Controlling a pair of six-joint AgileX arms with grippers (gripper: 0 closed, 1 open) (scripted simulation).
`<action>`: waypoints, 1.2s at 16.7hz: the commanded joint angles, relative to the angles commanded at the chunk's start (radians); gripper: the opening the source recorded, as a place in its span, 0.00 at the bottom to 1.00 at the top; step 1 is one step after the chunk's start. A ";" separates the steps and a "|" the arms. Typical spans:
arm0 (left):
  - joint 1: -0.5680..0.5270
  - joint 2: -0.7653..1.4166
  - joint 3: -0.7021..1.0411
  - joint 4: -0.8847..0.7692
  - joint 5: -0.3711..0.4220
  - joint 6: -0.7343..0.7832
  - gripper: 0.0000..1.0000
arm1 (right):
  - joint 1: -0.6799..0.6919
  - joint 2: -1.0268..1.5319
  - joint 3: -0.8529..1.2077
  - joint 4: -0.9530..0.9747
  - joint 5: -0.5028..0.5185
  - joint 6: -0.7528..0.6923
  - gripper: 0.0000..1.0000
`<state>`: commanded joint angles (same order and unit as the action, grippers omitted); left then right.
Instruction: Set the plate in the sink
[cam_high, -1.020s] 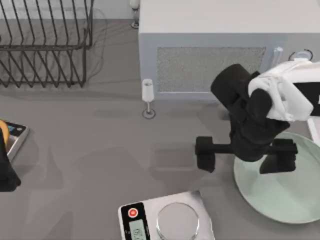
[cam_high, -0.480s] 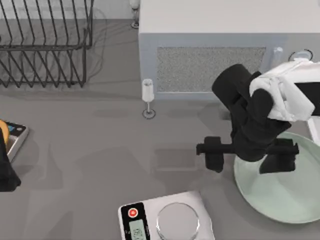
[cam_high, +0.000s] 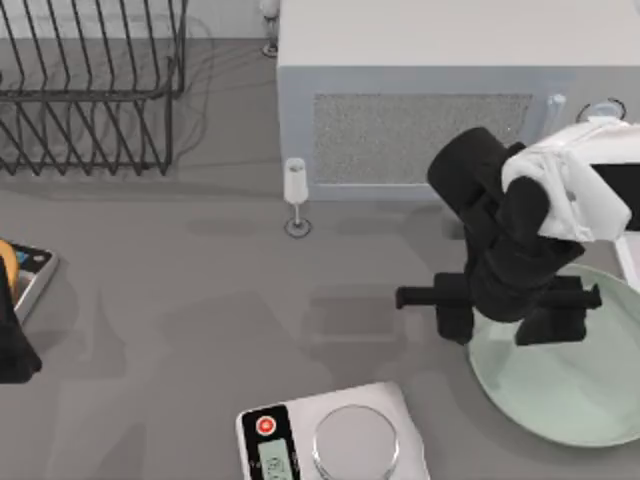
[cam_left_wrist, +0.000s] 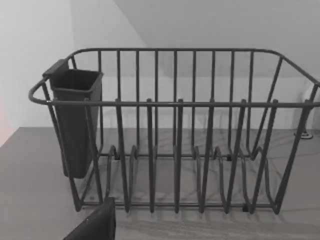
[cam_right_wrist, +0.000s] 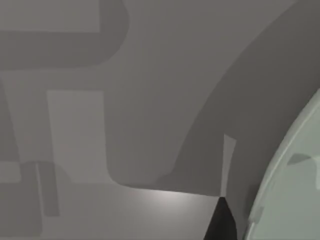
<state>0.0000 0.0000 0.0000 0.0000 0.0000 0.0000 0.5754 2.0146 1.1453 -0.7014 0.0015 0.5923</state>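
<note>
right gripper (cam_high: 510, 312) fingers spread across plate (cam_high: 560, 385) left rim | risk: thin rim probably slips on closing | left fingers: cannot tell

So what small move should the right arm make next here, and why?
Probably lower and shut on the plate's rim. In the top view the right pincer hangs over the left edge of the plate, one finger outside the rim and one over the plate, jaws apart. The right wrist view shows the rim beside a fingertip, not yet gripped. The left arm sits parked at the table's left.
</note>
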 joint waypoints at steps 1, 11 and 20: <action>0.000 0.000 0.000 0.000 0.000 0.000 1.00 | 0.000 0.000 0.000 0.000 0.000 0.000 0.00; 0.000 0.000 0.000 0.000 0.000 0.000 1.00 | -0.011 -0.092 0.043 -0.041 0.019 -0.008 0.00; 0.000 0.000 0.000 0.000 0.000 0.000 1.00 | 0.005 -0.080 0.652 -0.664 0.015 -0.009 0.00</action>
<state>0.0000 0.0000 0.0000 0.0000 0.0000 0.0000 0.5804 1.9341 1.7968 -1.3659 0.0170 0.5832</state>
